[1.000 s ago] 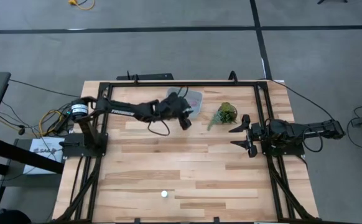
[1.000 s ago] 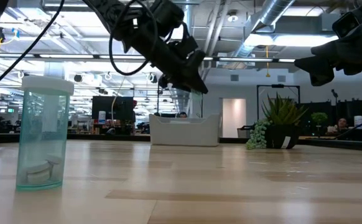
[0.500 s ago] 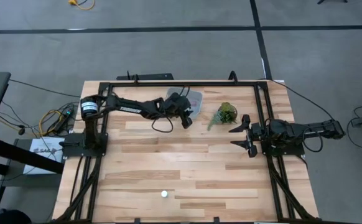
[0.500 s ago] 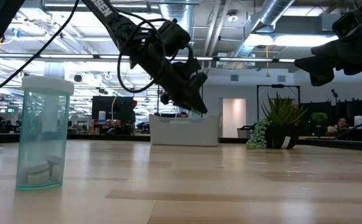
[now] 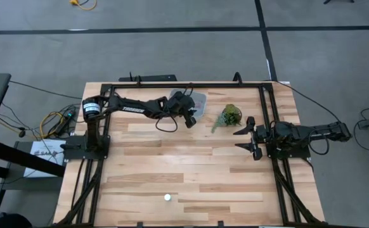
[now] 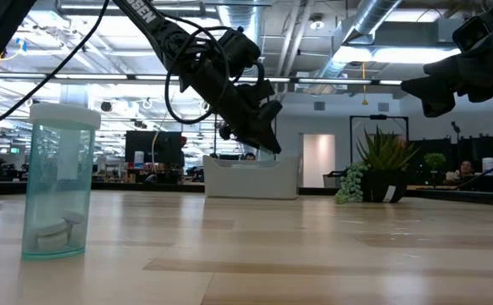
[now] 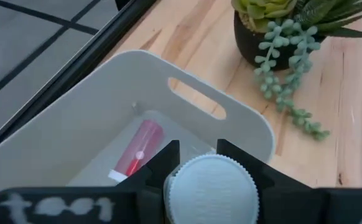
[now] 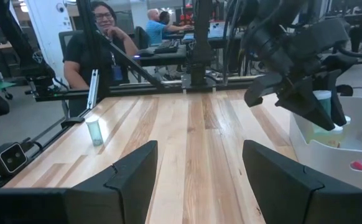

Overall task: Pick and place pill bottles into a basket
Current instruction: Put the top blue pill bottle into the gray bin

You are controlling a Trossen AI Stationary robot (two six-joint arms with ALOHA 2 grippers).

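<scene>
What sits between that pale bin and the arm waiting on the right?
A small potted plant stands between the basket and the right tool, clearest in the high view.

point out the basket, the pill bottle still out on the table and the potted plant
basket [image 7: 75,134]: left wrist view, on its pale inner wall.
pill bottle [image 6: 58,182]: low view, on its clear green side.
potted plant [image 6: 384,174]: low view, on the dark pot under the leaves.
</scene>
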